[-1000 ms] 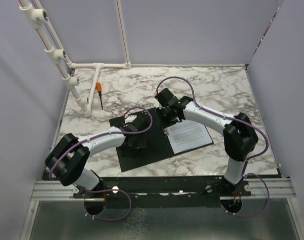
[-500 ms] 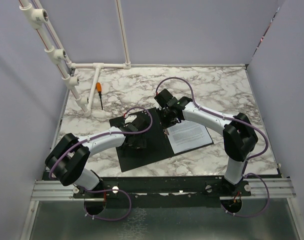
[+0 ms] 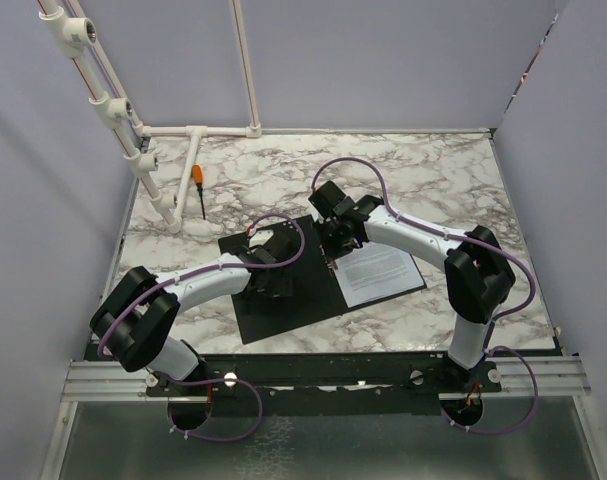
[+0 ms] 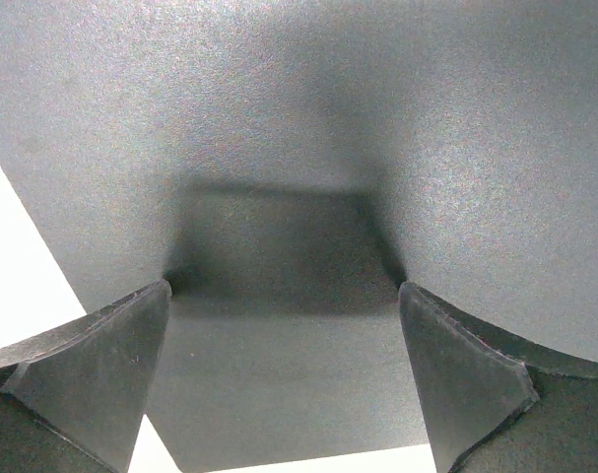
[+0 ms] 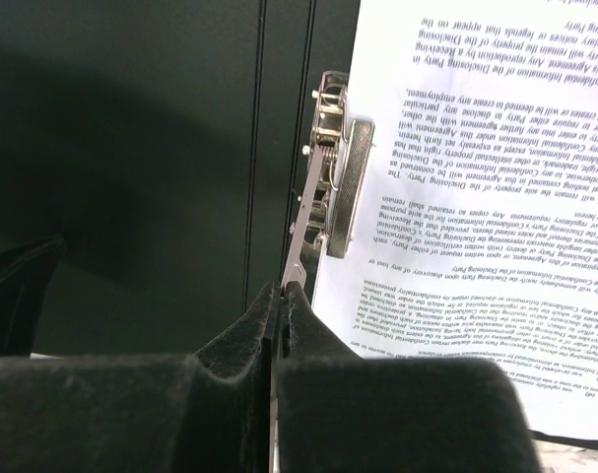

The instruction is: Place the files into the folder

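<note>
Setup is a white-and-grey marble-look desk [image 3: 433, 170] boxed in by plain lavender walls [image 3: 383, 60]. There's a white PVC pipe frame [image 3: 198, 132] standing at the far left, and an orange-handled screwdriver [image 3: 198, 187] lying just beside it. A metal rail [image 3: 323, 380] runs along the near edge where both arms are bolted on.

The folder [image 3: 283, 315] lies open and flat in the middle of the desk, black inside facing up. The files [image 3: 383, 272] sit on its right half, up against the spine.

The left fingers [image 4: 82, 374] are spread wide, right down over the black left half of the folder. The right fingers [image 5: 377, 414] are pressed together at the near end of the metal spine clip [image 5: 333, 177], with its thin metal strip pinched between the tips, as far as I can make out.

Hard-to-see stuff: from above, both arms cover the middle of the folder, so the clip is barely visible there. The print on the files is too small to read from overhead and upside down in the right wrist view. The left wrist view is basically just black cover plus a blown-out white sliver of desk at the lower left.
</note>
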Available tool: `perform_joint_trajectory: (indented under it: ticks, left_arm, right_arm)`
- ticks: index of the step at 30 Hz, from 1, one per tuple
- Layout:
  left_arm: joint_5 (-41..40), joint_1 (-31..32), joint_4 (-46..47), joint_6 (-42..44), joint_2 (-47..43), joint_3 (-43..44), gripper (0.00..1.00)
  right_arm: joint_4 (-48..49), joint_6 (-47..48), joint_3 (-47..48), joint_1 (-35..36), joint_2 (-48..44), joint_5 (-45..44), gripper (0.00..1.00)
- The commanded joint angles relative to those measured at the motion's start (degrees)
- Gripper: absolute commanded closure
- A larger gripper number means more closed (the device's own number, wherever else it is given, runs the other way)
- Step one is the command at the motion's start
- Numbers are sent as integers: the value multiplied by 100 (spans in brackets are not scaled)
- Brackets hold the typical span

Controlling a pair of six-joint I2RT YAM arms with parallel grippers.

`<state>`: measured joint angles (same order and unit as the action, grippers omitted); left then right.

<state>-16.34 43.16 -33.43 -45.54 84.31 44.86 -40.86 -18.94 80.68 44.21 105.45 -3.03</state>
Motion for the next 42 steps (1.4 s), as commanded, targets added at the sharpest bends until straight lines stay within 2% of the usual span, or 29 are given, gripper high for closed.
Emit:
perform_joint_trajectory:
  ticks: [1, 24, 33, 42]
  left_arm:
    - [74, 42, 56, -147, 164, -218, 1]
    - [246, 28, 205, -260, 235, -232, 1]
    - [247, 33, 214, -253, 222, -249, 1]
    - [239, 31, 214, -209, 200, -230, 1]
  right_arm:
    - [-192, 57, -312, 62, 114, -92, 99]
    - [193, -104, -1076, 139, 187, -137, 99]
    - [239, -244, -797, 140, -141, 269, 99]
    - [-186, -225, -206, 134, -524, 204, 99]
